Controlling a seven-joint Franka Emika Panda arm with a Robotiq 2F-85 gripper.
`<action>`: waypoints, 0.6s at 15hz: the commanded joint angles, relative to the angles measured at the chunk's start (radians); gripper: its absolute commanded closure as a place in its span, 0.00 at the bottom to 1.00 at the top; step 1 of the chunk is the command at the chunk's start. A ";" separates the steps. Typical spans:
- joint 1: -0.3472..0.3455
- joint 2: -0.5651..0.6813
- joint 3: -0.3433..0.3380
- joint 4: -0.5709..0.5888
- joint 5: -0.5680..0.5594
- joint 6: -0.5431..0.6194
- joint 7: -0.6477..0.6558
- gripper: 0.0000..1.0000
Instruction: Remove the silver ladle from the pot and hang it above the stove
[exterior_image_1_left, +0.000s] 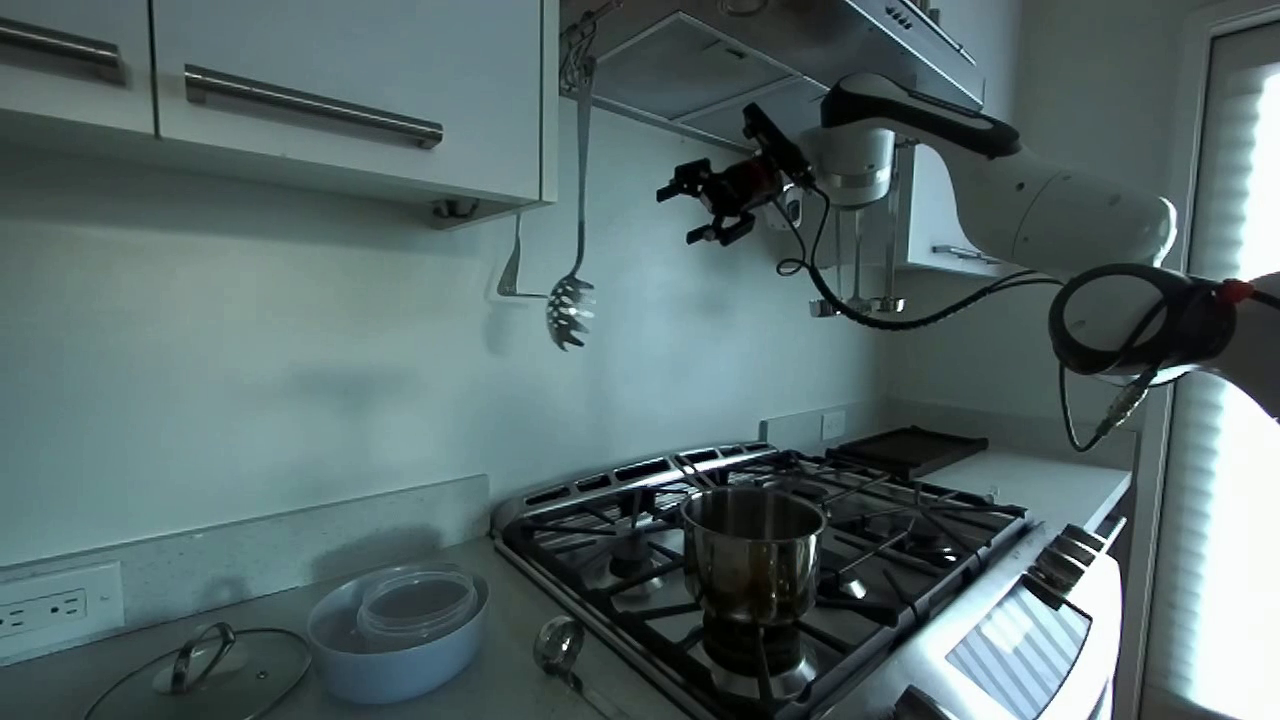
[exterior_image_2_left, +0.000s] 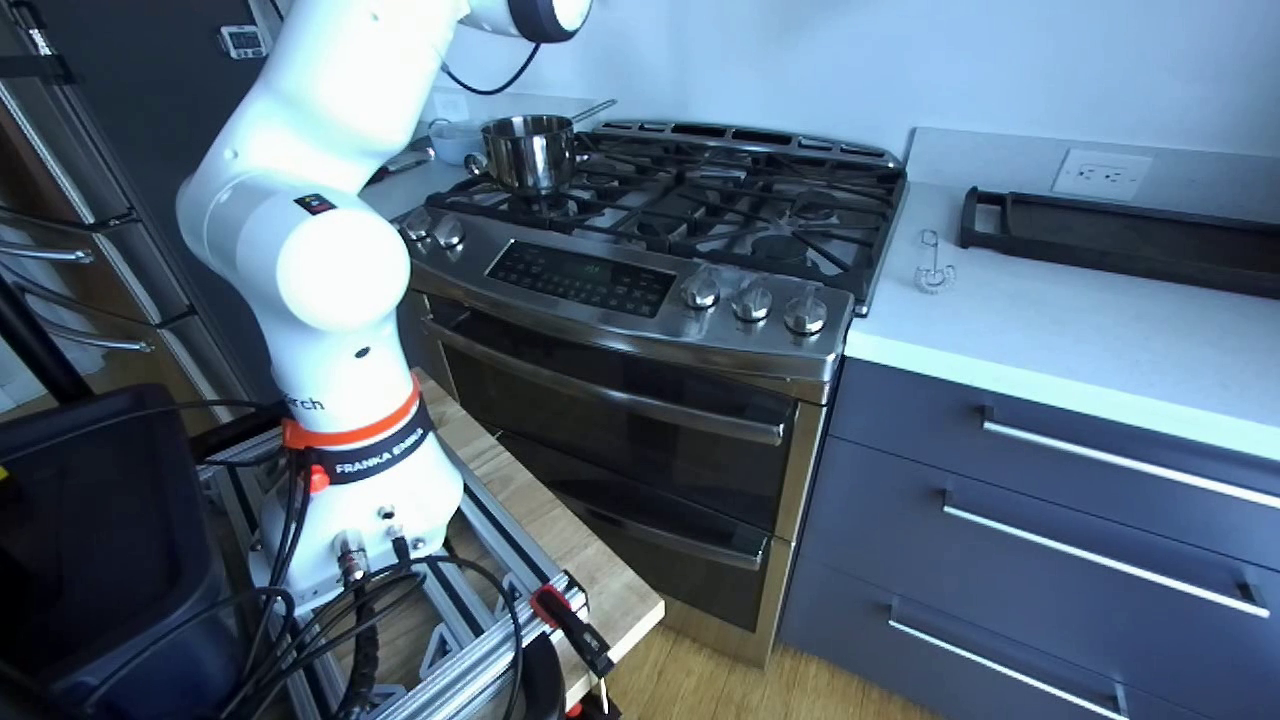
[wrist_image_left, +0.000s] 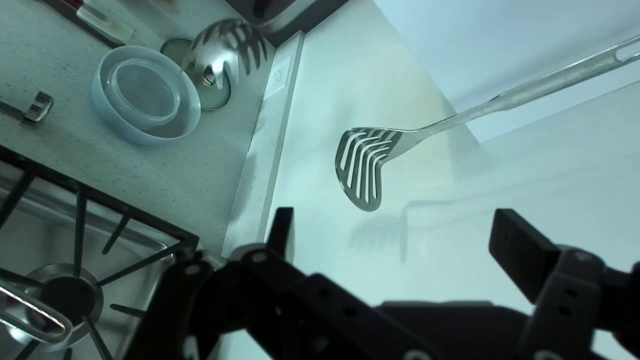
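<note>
The shiny steel pot (exterior_image_1_left: 755, 575) (exterior_image_2_left: 530, 160) stands on a left-hand burner of the stove (exterior_image_2_left: 620, 430) in both exterior views; no ladle shows sticking out of it, though its bottom is hidden. A silver ladle (exterior_image_1_left: 558, 640) with a round bowl lies on the counter between stove and white bowl. From above, its head (wrist_image_left: 39, 107) appears at the wrist view's left edge. High over the stove, near the hood, my gripper (exterior_image_1_left: 680, 215) (wrist_image_left: 392, 214) stands wide open with only wall behind the gap. In an exterior view from the front, the gripper is out of frame.
A slotted spatula (wrist_image_left: 367, 165) and pasta server (exterior_image_1_left: 570, 310) hang ahead of the gripper, beside the cabinet (exterior_image_1_left: 350, 80). Other utensils (exterior_image_1_left: 858, 303) hang behind the arm under the hood (exterior_image_1_left: 700, 60). A glass lid (exterior_image_1_left: 215, 675) and white bowl (exterior_image_1_left: 395, 665) sit on the counter.
</note>
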 joint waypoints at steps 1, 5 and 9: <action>-0.031 0.000 0.018 -0.011 -0.002 -0.070 -0.061 0.00; -0.081 0.007 0.022 0.006 -0.003 -0.253 -0.277 0.00; -0.120 0.007 0.021 0.007 0.008 -0.321 -0.514 0.00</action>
